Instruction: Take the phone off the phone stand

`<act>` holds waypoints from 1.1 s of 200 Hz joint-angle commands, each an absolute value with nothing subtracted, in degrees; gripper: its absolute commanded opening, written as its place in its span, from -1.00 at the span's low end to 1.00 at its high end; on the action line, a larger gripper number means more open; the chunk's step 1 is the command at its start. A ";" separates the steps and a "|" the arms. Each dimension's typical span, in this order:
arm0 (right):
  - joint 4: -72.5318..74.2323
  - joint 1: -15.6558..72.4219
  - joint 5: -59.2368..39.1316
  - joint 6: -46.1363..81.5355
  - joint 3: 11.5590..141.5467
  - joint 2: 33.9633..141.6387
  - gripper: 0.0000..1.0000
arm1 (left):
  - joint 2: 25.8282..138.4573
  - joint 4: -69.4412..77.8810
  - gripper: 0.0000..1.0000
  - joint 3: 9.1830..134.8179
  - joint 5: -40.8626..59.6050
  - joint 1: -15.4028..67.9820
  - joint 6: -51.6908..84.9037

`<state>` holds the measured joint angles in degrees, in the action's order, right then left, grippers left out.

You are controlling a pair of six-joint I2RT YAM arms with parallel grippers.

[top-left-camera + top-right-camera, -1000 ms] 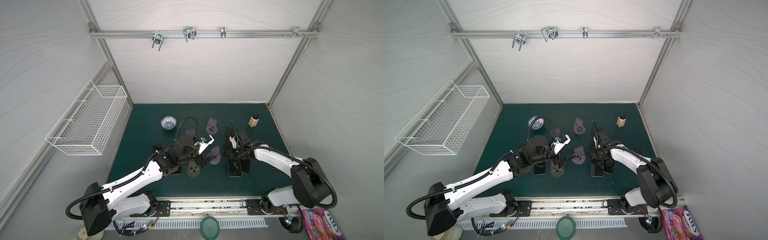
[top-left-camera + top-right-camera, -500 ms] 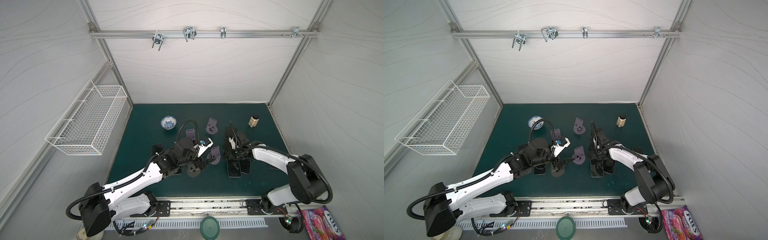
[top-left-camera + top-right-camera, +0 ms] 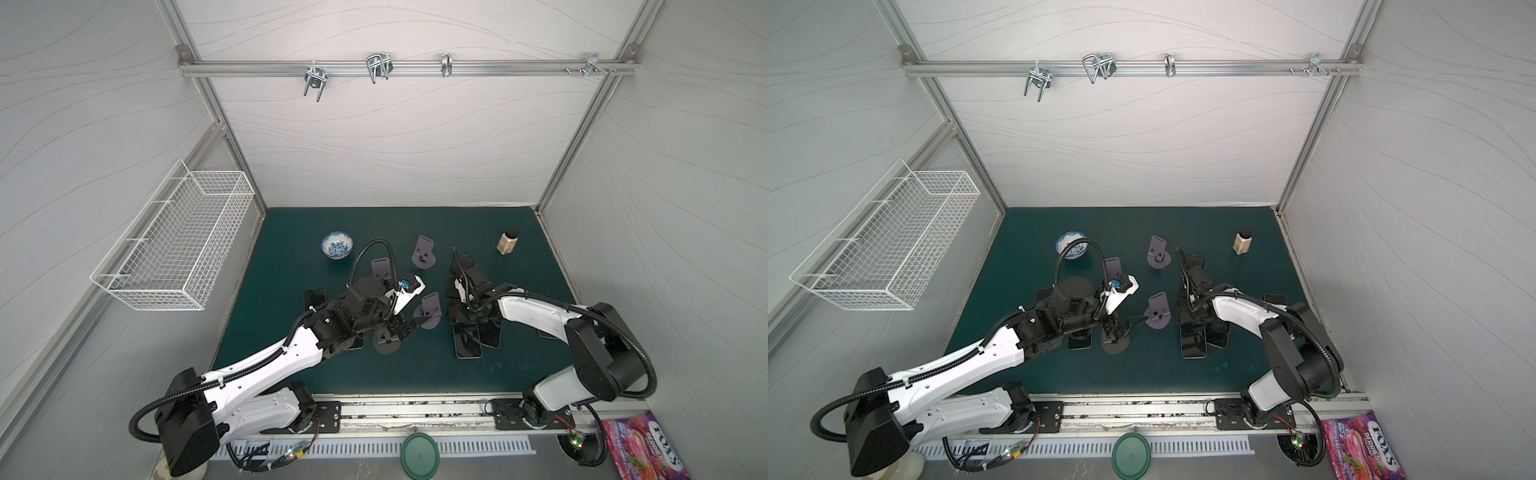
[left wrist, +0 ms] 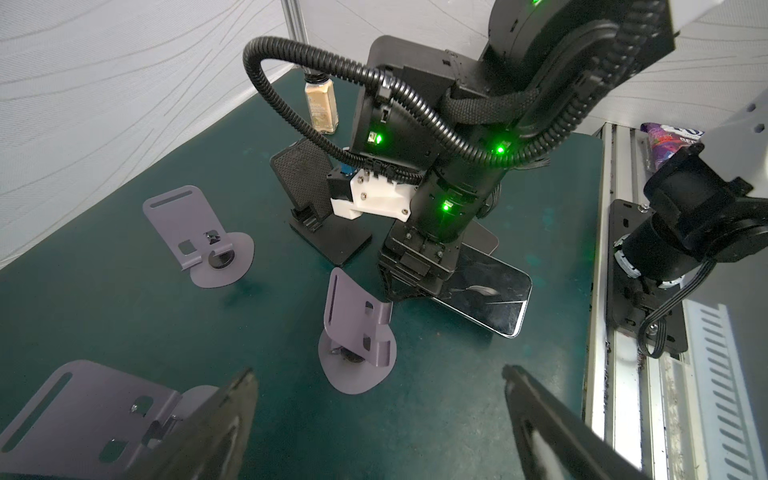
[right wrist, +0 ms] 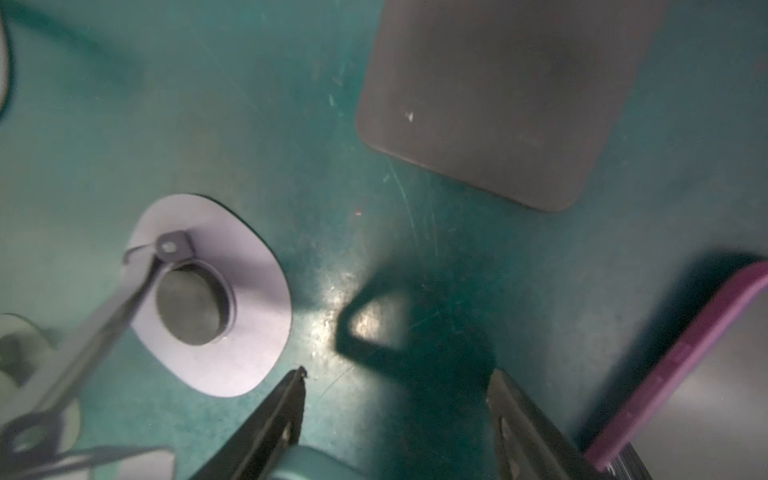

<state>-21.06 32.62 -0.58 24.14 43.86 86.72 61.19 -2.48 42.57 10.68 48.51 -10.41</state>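
Left wrist: glossy flat phone [image 4: 486, 299] — bent-sheet lilac stand [image 4: 349, 307] beside.

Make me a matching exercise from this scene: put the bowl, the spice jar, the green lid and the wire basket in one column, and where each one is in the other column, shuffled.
Things:
1. blue-and-white bowl
2. spice jar
3. green lid
4. wire basket

Places:
A. hangs on the left-hand wall
B. lies in front of the rail, off the mat
C. stands at the mat's far right
D. sits at the mat's far left

Pairs: 1-D, 2-C, 3-B, 4-A
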 commanded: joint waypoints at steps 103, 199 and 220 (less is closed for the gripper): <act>-17.04 34.80 0.61 27.86 43.07 91.50 -0.08 | 59.77 -0.81 0.88 42.54 9.54 48.78 -12.04; -18.96 34.80 0.26 27.86 42.80 88.01 -0.11 | 60.06 -0.61 0.88 42.52 9.77 48.78 -12.00; -20.42 34.79 0.16 27.96 43.08 85.91 -0.11 | 60.26 -0.55 0.88 42.62 10.04 48.78 -11.87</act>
